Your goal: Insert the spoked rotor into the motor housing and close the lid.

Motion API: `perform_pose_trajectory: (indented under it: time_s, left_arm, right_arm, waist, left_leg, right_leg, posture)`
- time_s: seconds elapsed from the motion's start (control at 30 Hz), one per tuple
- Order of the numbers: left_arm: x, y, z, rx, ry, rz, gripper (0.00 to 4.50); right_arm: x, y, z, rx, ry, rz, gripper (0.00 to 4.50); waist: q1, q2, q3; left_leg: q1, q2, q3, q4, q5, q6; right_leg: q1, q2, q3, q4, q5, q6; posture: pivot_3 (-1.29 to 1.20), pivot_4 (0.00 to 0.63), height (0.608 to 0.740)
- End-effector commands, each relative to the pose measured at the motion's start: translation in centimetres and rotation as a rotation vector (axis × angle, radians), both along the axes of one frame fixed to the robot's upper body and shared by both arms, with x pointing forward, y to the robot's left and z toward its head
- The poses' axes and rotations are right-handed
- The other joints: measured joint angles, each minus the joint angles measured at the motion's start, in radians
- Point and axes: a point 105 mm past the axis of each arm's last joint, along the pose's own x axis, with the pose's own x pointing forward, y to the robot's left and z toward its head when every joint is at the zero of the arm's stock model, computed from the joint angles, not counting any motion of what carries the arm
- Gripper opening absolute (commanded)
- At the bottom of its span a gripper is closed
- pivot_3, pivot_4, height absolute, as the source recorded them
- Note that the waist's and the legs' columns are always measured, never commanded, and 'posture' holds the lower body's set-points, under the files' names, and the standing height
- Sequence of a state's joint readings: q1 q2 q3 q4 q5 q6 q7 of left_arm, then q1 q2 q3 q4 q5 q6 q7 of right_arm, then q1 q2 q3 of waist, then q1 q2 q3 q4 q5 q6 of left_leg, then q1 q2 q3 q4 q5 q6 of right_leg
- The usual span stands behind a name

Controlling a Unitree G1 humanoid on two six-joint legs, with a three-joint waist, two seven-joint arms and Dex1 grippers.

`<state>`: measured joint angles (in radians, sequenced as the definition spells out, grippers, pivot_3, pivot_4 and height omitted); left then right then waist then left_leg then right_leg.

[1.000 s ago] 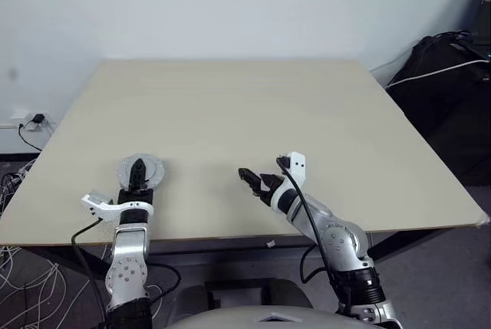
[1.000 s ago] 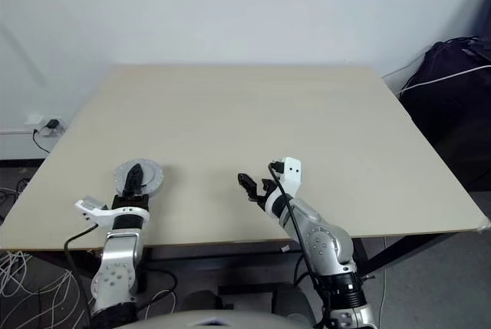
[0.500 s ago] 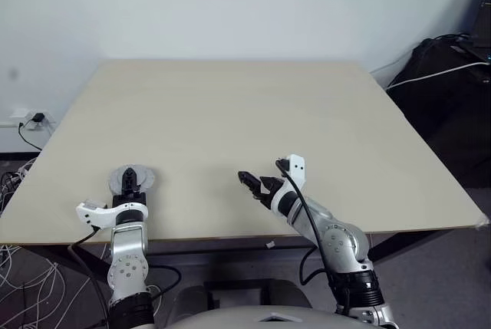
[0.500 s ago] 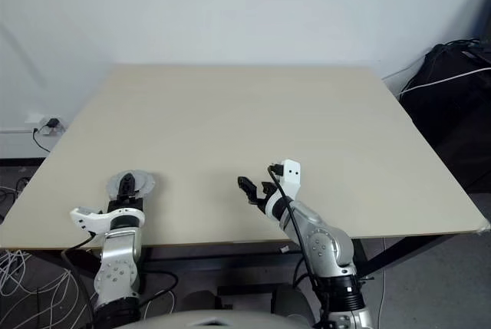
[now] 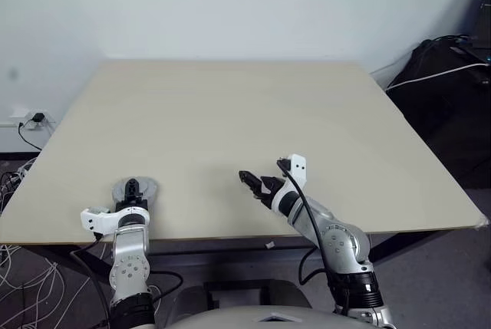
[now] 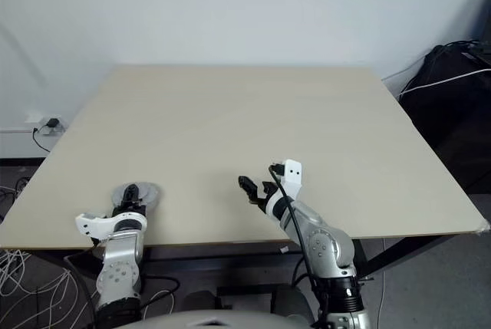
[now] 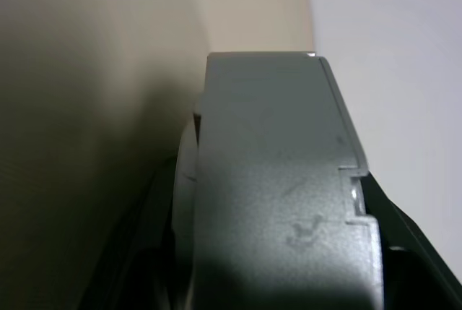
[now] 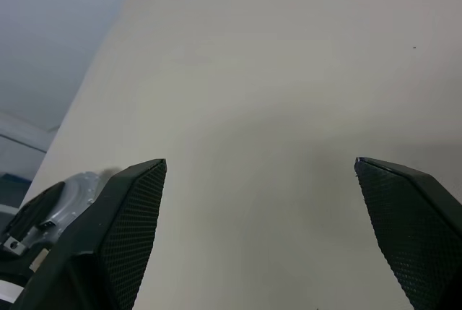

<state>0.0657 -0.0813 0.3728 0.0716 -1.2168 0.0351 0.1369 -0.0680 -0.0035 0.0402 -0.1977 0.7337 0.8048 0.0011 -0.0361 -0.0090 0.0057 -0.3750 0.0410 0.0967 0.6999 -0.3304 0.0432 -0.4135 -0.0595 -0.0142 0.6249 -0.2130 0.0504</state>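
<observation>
Round grey metal housing (image 5: pixel 135 190) between left fingers (image 5: pixel 132 189); right fingers (image 8: pixel 130 209) wide, textured black.

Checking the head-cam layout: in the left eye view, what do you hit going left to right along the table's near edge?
Left gripper shut on a round grey metal part → right gripper, open → bare table to its right edge.

Housing (image 5: pixel 135 189) probably at table's (image 5: pixel 230 114) left-front.
</observation>
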Motion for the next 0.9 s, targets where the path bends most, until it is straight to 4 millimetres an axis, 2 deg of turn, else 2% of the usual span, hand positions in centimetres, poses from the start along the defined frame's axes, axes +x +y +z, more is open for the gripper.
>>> perform_pose_trajectory:
  time_s: [0.03, 0.07, 0.23, 0.33, 0.63, 0.9]
  left_arm:
    - [1.3, -3.0, 1.0, -0.095, -0.066, 0.005, 2.13]
    - [1.3, -3.0, 1.0, -0.096, -0.066, 0.004, 2.87]
    - [1.2, -3.0, 0.9, -0.098, -0.055, 0.000, 4.43]
    - [1.1, -3.0, 0.8, -0.098, -0.053, -0.001, 4.48]
    - [0.5, -3.3, 0.5, -0.105, -0.027, -0.002, 4.48]
    - [-1.5, -4.5, -0.6, -0.133, 0.055, -0.031, 4.48]
  right_arm:
    - [0.3, 0.1, 1.4, 0.015, -0.053, 0.004, 4.50]
    - [0.3, 0.1, 1.5, 0.015, -0.053, 0.004, 4.50]
    - [0.3, 0.2, 1.4, 0.015, -0.050, 0.007, 4.50]
    - [0.3, 0.2, 1.4, 0.016, -0.049, 0.007, 4.50]
    - [0.3, 0.2, 1.5, 0.013, -0.048, 0.011, 4.50]
    - [0.5, 0.2, 1.5, 0.011, -0.046, 0.012, 4.50]
  waist:
    - [0.000, 0.000, 0.000]
    - [0.000, 0.000, 0.000]
    - [0.000, 0.004, -0.003]
    - [-0.001, 0.004, -0.004]
    - [-0.001, 0.004, -0.004]
    - [-0.002, 0.004, -0.004]
  left_leg:
    - [0.001, 0.000, 0.000, 0.000, 0.000, 0.000]
    - [0.001, 0.000, 0.000, 0.000, 0.000, 0.000]
    - [0.006, 0.000, 0.001, 0.000, 0.000, 0.000]
    - [0.009, 0.000, 0.001, 0.000, -0.002, 0.004]
    - [0.009, 0.000, 0.001, 0.000, 0.000, 0.000]
    - [0.009, 0.001, 0.002, 0.000, -0.001, 0.001]
  right_leg:
    - [0.001, 0.000, 0.000, 0.000, 0.000, 0.000]
    - [0.001, 0.000, 0.000, 0.000, 0.000, 0.000]
    - [0.006, 0.000, 0.001, 0.000, -0.002, -0.003]
    - [0.008, 0.000, 0.001, 0.001, -0.002, -0.004]
    - [0.008, 0.000, 0.001, 0.001, -0.002, -0.004]
    - [0.007, 0.000, 0.002, 0.001, -0.002, -0.004]
  posture:
    - [0.00, 0.000, 0.740]
    - [0.00, 0.000, 0.740]
    - [0.00, 0.000, 0.740]
    - [0.00, 0.000, 0.740]
    - [0.00, 0.000, 0.740]
    - [0.00, 0.000, 0.740]
